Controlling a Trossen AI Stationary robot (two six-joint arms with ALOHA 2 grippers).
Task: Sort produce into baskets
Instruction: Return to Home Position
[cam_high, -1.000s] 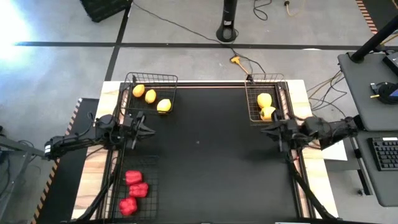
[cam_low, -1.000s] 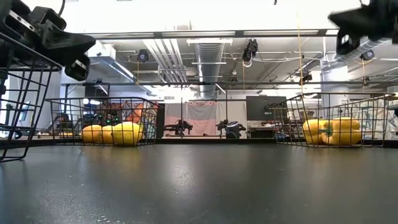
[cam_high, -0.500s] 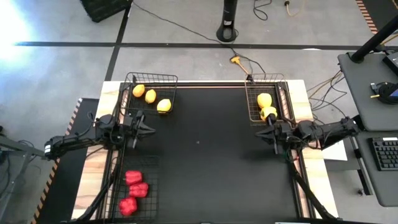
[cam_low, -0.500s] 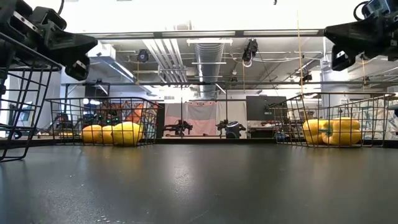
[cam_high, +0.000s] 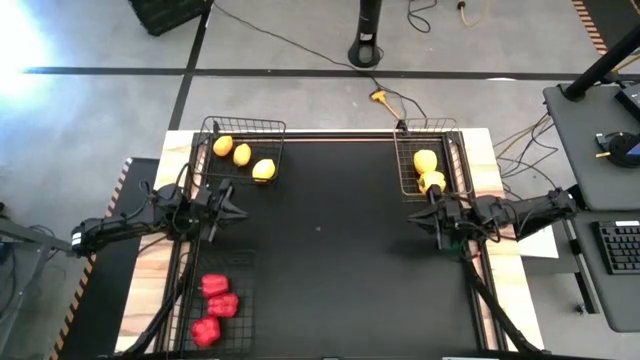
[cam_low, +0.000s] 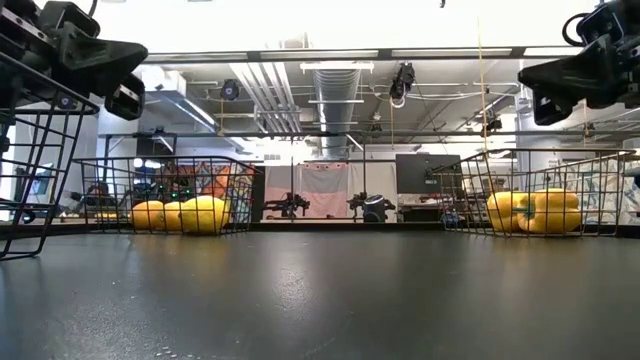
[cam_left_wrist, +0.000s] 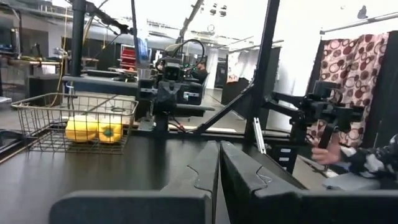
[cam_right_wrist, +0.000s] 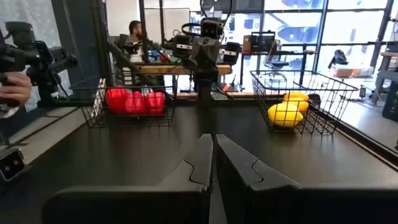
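Three lemon-like ovals (cam_high: 243, 155) lie in the far-left wire basket (cam_high: 245, 122). Two yellow peppers (cam_high: 428, 170) lie in the far-right basket (cam_high: 400, 160). Three red peppers (cam_high: 215, 305) lie in the near-left basket (cam_high: 246, 268). My left gripper (cam_high: 232, 207) hovers shut and empty just in front of the lemon basket. It also shows in the left wrist view (cam_left_wrist: 219, 146). My right gripper (cam_high: 428, 213) hovers shut and empty just in front of the yellow-pepper basket. It also shows in the right wrist view (cam_right_wrist: 213, 138).
The black mat (cam_high: 330, 260) lies between the baskets. Both arms reach in level from the table's left and right sides, above the mat, as the low view shows (cam_low: 110, 70) (cam_low: 560, 75). A person's hand (cam_left_wrist: 328, 152) holds a device beyond the table's edge.
My right gripper has moved a little toward the table's middle and come down somewhat, staying shut and empty. The produce has not moved.
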